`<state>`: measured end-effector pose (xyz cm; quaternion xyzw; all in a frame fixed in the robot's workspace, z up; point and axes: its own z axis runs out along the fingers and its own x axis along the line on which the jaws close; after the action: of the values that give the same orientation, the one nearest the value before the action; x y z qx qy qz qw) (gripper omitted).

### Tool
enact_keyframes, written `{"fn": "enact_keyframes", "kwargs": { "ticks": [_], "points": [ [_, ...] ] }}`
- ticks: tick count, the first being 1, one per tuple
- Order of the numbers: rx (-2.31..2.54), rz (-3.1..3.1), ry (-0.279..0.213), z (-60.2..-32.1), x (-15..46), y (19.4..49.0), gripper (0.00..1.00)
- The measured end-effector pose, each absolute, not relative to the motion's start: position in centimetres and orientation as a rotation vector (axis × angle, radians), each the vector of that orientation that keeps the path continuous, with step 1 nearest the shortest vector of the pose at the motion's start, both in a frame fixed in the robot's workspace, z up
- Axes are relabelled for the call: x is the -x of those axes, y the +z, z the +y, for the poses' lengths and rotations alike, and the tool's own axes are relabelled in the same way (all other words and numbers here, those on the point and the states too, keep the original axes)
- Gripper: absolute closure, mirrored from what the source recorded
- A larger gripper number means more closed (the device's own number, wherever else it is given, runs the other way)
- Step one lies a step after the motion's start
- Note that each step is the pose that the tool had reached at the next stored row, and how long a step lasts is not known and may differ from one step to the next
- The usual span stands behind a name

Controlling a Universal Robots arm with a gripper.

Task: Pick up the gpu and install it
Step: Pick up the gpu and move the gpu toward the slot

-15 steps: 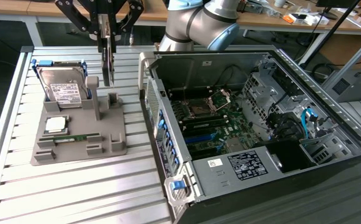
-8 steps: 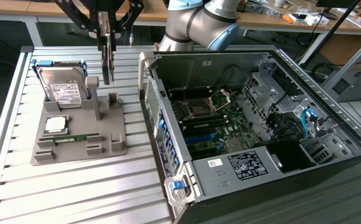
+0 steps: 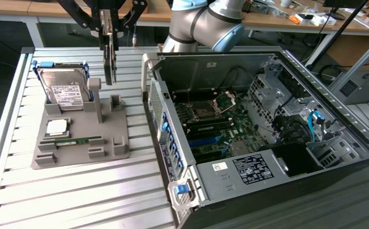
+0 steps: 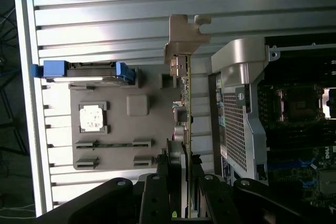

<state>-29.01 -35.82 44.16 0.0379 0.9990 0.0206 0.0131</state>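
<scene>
Fingers (image 4: pixel 173 171) clenched on gpu (image 3: pixel 111 57), top edge gripped, card hanging vertical in air above grey parts holder (image 3: pixel 111 143) on bench (image 3: pixel 76 200). Gpu between hard drive (image 3: pixel 66 90) standing in holder and open pc case (image 3: pixel 248 119), touching neither. Motherboard (image 3: pixel 216 129) exposed inside case

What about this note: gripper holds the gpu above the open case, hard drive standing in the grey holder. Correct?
No. The exterior view shows the gripper holding the gpu above the grey holder, beside the open case; the hard drive stands in the holder.
</scene>
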Motion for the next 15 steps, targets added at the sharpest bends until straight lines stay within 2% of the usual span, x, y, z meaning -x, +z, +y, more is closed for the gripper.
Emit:
{"fn": "enact_keyframes", "kwargs": {
  "ticks": [15],
  "points": [
    [-0.118, 3.112, 0.064, -35.82, 29.01, 44.94, 0.73]
  ]
}}
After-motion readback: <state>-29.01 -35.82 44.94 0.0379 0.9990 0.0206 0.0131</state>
